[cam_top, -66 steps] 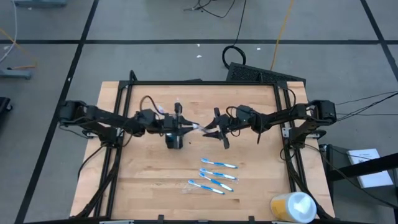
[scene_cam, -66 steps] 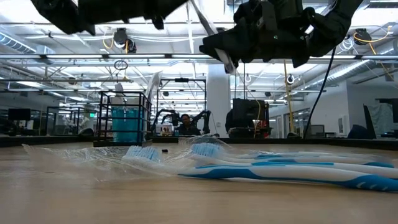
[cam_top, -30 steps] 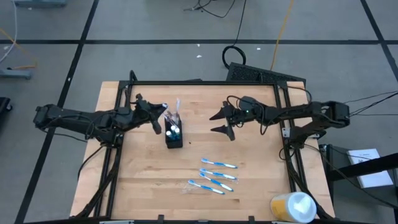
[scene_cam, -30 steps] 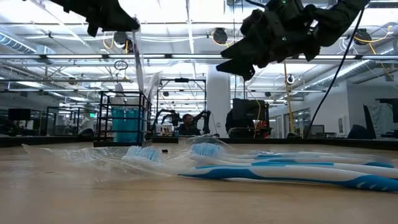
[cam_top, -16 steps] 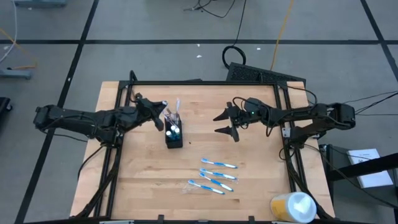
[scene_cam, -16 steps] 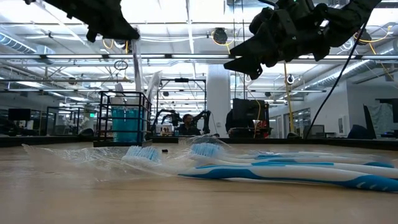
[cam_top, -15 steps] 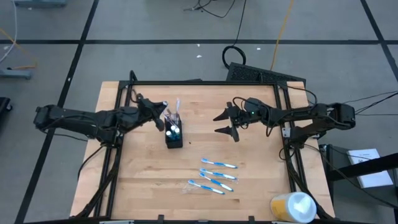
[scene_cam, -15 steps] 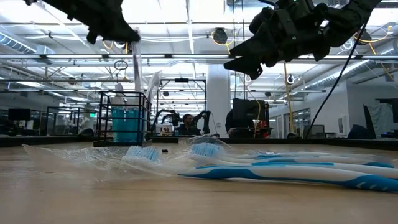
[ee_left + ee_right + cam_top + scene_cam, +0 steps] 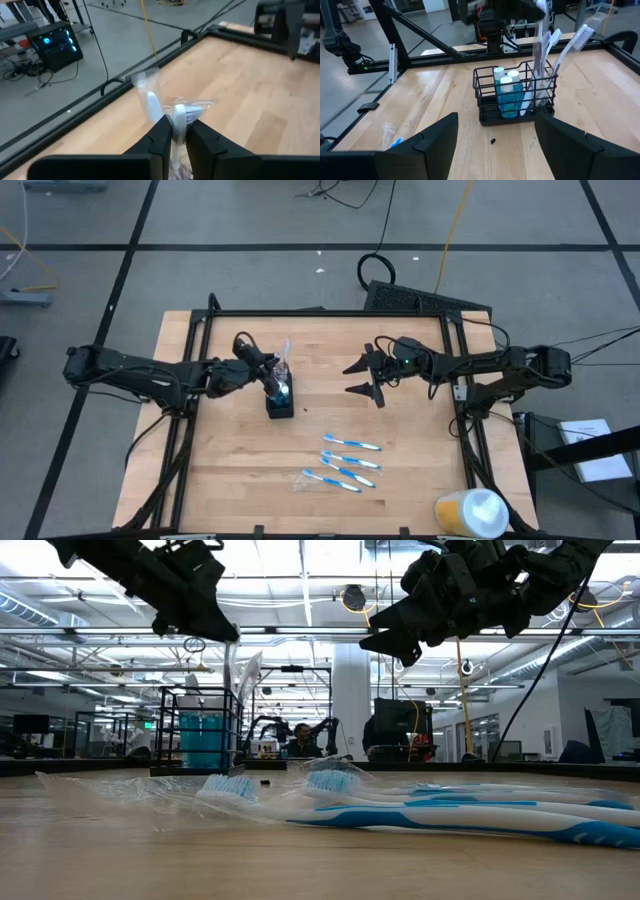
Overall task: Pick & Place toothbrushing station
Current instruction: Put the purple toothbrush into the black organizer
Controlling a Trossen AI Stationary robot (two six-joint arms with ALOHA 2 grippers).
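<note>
The black mesh holder point(image 9: 281, 404) stands on the wooden table left of centre; the right wrist view point(image 9: 515, 98) shows blue-and-white tubes point(image 9: 507, 89) and upright toothbrushes point(image 9: 574, 44) in it. My left gripper point(image 9: 274, 377) is over the holder, shut on a plastic-wrapped toothbrush point(image 9: 183, 114). My right gripper point(image 9: 359, 377) hovers open and empty to the holder's right, above the table. Several blue-and-white toothbrushes point(image 9: 349, 461) lie flat on the table toward the near edge. My left gripper pinches the wrapped toothbrush near its head end point(image 9: 176, 119) between its two fingers point(image 9: 161, 134). The fingers come from the table's left, slanting down. The brush stands about upright, its lower part point(image 9: 537, 75) inside the holder.
A yellow-and-white round container point(image 9: 471, 513) sits at the table's near right corner. Clear wrapping point(image 9: 120, 792) lies around the loose toothbrushes. A black frame rail point(image 9: 320, 313) runs along the far edge. Bare wood lies between the holder and the loose brushes.
My left gripper has moved toward the table's left edge and a little down, from beside the holder to over it. My right gripper has drawn slightly toward the table's right edge and stays open.
</note>
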